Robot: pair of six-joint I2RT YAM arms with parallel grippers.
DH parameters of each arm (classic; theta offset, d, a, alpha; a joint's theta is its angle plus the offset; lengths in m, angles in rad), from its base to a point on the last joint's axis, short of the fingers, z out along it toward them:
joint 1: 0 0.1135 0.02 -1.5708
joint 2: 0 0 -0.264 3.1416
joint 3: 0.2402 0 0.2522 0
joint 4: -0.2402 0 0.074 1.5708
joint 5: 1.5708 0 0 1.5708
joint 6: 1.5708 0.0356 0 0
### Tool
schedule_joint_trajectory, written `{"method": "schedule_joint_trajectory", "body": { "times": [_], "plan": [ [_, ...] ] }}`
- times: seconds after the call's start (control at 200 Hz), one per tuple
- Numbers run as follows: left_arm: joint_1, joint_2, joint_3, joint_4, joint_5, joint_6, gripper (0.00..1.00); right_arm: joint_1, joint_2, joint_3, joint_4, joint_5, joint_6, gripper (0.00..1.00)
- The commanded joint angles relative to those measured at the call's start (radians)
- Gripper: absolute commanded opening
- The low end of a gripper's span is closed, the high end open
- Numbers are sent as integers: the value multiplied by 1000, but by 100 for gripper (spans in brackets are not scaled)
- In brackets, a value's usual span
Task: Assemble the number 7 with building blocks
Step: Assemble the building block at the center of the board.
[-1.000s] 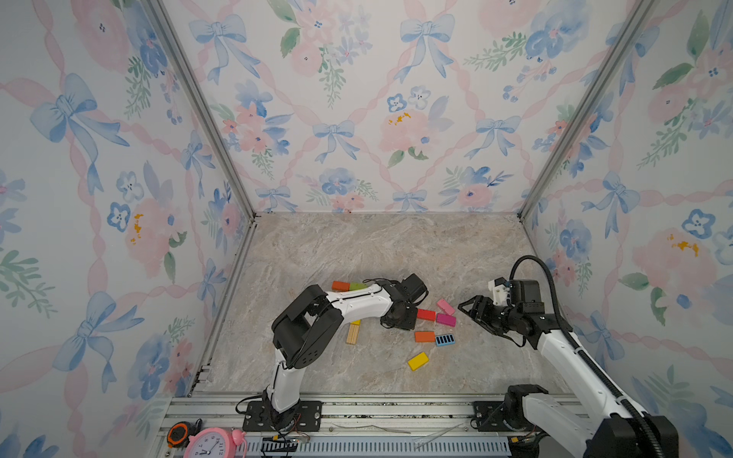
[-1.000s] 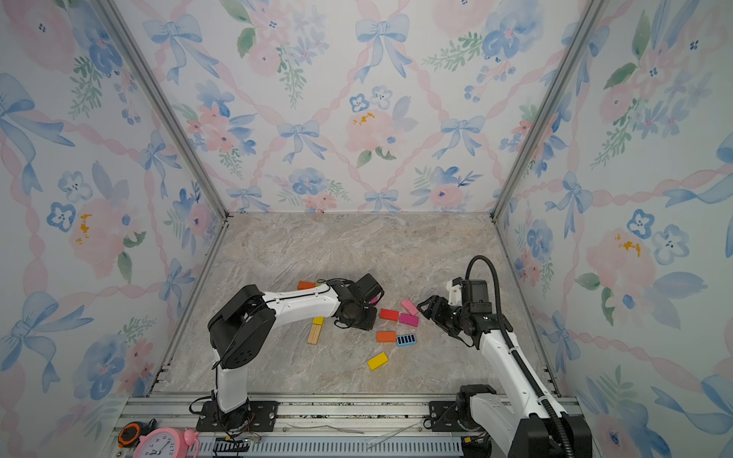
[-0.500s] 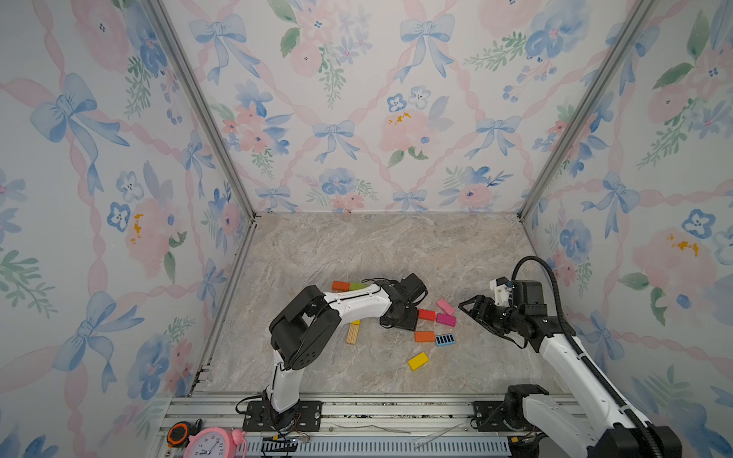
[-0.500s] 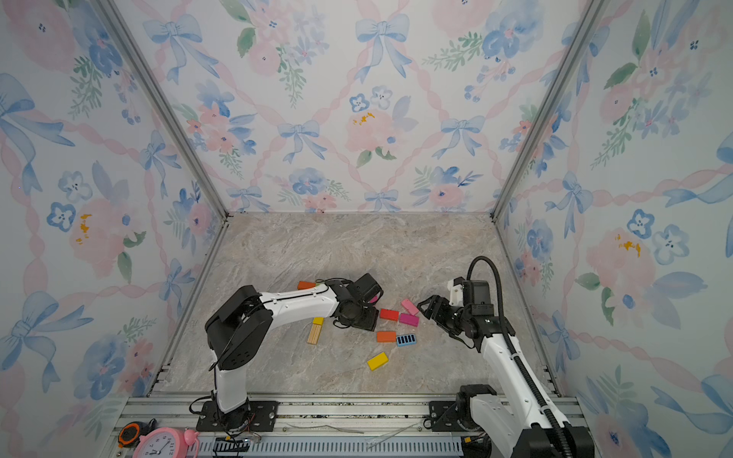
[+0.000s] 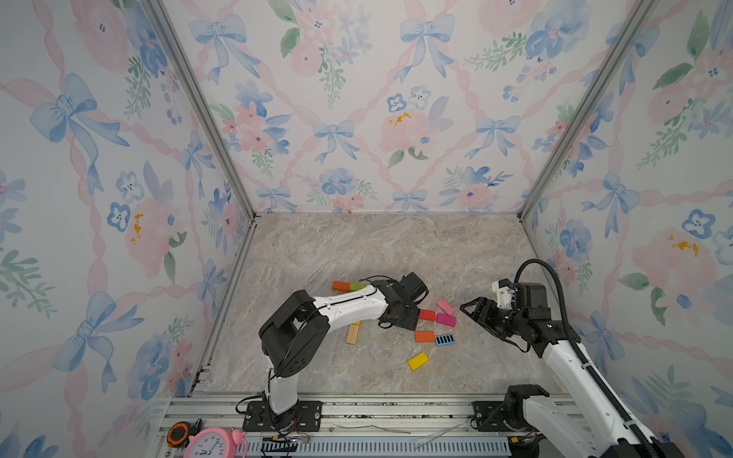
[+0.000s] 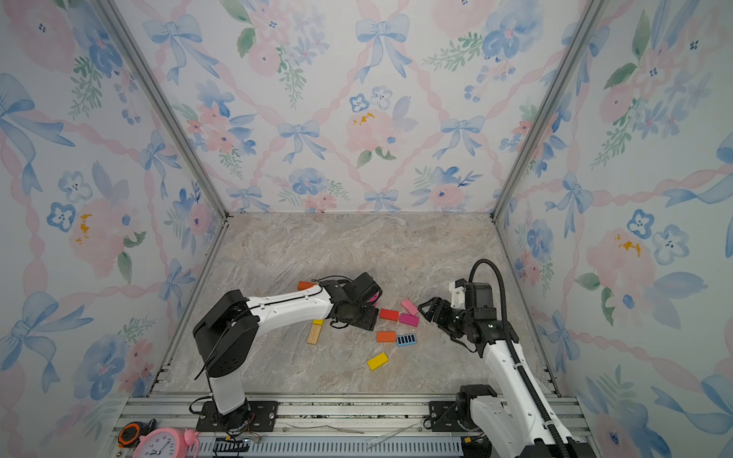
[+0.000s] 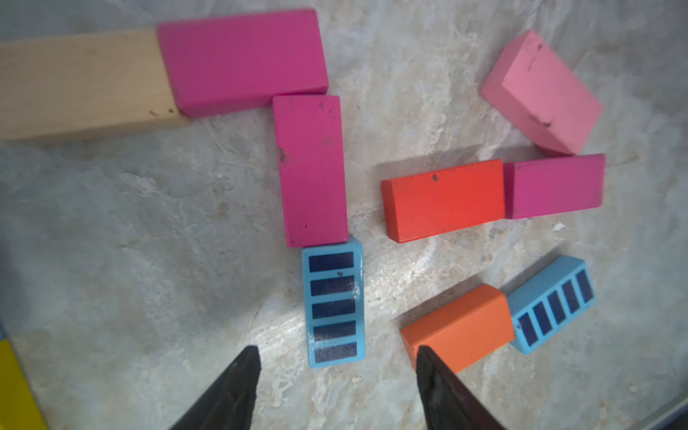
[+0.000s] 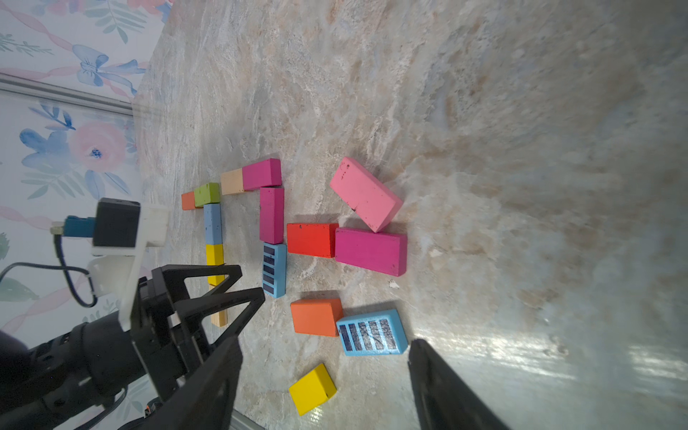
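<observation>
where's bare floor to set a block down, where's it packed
Bare: the marble floor behind the green block to the back wall, and the strip between the yellow block and the front rail. Crowded: around the red block and magenta block.

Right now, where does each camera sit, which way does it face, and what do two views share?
Both top views: high above the front edge, facing down toward the back wall; both arms, left gripper and right gripper show.
Left wrist: on the left arm, looking down at the striped blue block ending the number 7; its own open fingertips show.
Right wrist: on the right arm, looking low across the table at the left gripper; its fingertips show.
Shared: both wrist views show that striped block and the red block.
</observation>
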Motion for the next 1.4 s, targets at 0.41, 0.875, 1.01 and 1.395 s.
{"method": "schedule_joint_trajectory", "body": {
  "times": [0.41, 0.875, 1.01, 1.395],
  "plan": [
    [-2, 157, 122, -105, -82, 46, 68, -9, 13, -23, 6, -26, 0, 73],
    [2, 174, 126, -119, -94, 46, 56, -9, 32, -14, 16, -28, -6, 73],
    [2, 175, 124, -119, -93, 46, 54, -10, 33, -14, 14, -27, -5, 73],
    [2, 156, 125, -119, -103, 49, 62, -9, 30, -6, 6, -26, -8, 73]
  ]
}}
